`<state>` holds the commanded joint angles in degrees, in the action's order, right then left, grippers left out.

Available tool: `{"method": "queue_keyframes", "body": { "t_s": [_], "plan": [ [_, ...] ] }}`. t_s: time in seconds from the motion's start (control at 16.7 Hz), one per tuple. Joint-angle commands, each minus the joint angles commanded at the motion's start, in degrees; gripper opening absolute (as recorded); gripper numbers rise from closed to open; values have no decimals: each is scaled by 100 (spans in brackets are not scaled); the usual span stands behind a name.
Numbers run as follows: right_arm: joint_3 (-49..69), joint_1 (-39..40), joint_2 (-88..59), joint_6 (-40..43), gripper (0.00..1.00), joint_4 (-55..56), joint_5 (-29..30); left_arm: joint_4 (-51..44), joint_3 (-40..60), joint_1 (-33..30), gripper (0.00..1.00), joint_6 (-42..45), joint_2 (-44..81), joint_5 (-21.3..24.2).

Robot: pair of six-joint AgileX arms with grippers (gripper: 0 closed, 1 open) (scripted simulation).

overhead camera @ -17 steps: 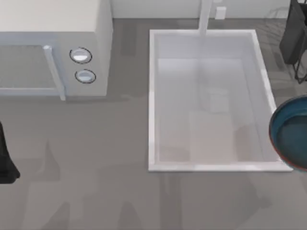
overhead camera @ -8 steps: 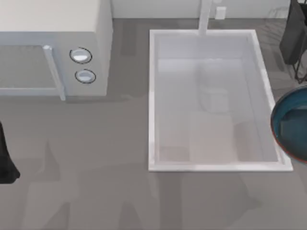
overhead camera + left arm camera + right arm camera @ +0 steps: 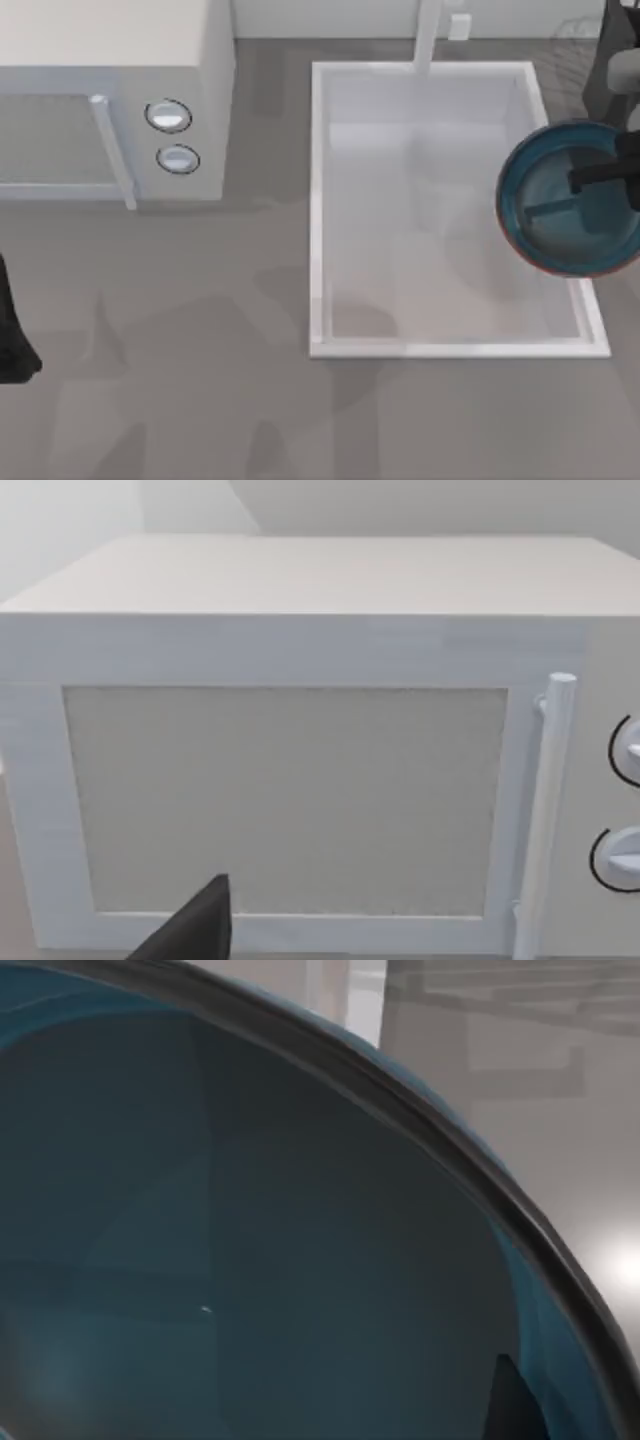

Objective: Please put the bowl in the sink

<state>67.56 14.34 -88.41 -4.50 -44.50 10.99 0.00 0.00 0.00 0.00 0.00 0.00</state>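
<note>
The teal-blue bowl (image 3: 560, 215) with its reddish-brown rim hangs over the right rim of the white sink (image 3: 316, 210), partly above the basin. My right gripper (image 3: 612, 175) comes in from the top view's right edge and is shut on the bowl's rim, one dark finger lying inside it. The right wrist view looks into the bowl's blue inside (image 3: 250, 1260), with a dark fingertip (image 3: 510, 1405) low at its edge. My left arm (image 3: 10, 335) stays parked at the table's left edge.
A white microwave (image 3: 110, 90) with two round knobs stands at the back left; the left wrist view faces its door (image 3: 290, 800). The white faucet post (image 3: 428, 35) rises at the sink's far short end. Grey tabletop (image 3: 200, 380) lies in front.
The bowl has moved left and toward the back, from the right edge of the top view to over the sink's right rim, carried by my right gripper. The left arm has not moved.
</note>
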Motion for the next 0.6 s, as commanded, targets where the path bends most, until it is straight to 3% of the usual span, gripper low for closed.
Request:
{"method": "queue_keyframes", "body": {
  "t_s": [0.6],
  "plan": [
    [-1768,1525,-625,222,0,6458,1806,0,0,0,100,0,0,0]
  ]
}}
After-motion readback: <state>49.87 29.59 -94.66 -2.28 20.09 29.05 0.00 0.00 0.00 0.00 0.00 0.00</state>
